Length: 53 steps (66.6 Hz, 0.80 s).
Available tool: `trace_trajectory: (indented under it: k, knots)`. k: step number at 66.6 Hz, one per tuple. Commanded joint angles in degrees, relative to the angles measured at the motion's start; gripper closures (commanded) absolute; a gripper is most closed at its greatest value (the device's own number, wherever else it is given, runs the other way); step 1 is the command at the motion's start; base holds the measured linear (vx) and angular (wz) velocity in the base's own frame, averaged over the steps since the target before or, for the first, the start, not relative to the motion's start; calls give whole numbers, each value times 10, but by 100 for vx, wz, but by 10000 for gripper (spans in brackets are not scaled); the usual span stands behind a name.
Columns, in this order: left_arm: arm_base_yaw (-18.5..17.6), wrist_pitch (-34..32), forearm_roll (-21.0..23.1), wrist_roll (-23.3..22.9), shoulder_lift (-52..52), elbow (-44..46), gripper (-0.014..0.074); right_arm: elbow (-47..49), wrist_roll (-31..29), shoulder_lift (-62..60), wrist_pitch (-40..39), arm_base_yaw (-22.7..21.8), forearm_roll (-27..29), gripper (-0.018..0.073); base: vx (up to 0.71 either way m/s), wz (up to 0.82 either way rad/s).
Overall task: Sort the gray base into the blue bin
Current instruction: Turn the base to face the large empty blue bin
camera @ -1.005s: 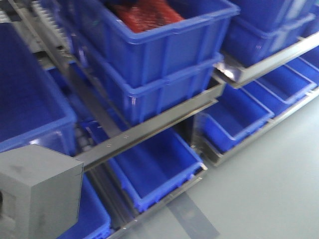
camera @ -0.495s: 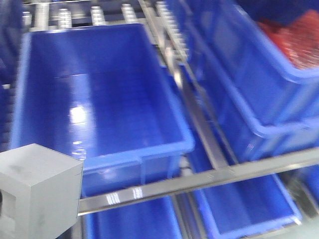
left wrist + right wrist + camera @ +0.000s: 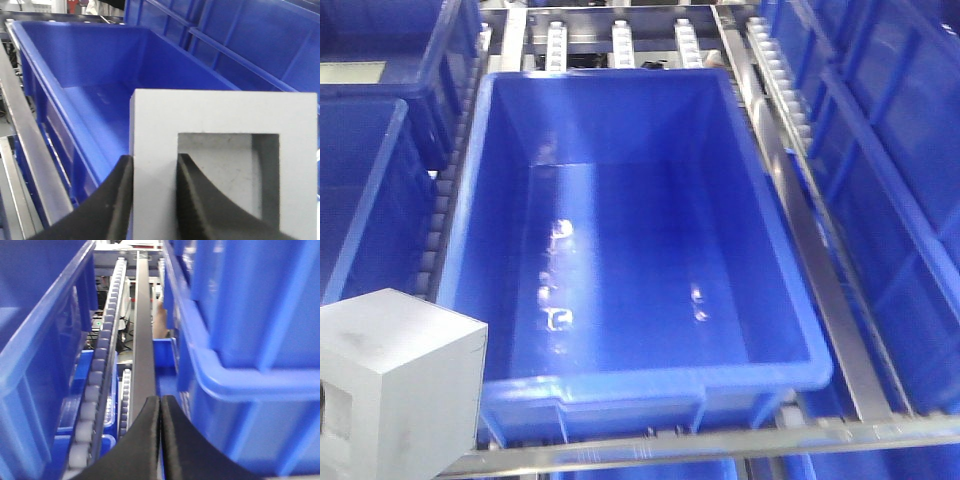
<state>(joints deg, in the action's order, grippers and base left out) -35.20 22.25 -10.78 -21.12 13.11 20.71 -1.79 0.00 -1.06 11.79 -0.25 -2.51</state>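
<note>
Left pincer (image 3: 154, 167) clamps gray base (image 3: 225, 120) wall; base cropped; blue bin (image 3: 100, 75) behind.

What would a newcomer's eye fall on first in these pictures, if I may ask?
First, the blue bin, open and empty, fills the middle of the front view among neighbouring bins. Next, the gray base looms close in the left wrist view, where the left gripper pinches one wall with a finger inside the square recess. The right gripper is shut on nothing above a rail.
</note>
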Motion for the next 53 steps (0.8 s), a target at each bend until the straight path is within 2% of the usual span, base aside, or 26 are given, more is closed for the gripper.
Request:
trace_trajectory:
  k: [1,53]
  knots:
    - [-3,-61,0,-4,7,17,603,-3,-7,-4,-45,-1,-5,564,13,15]
    - [-3,-61,0,-4,7,17,603,-3,-7,-4,-45,-1,-5,564,10,3]
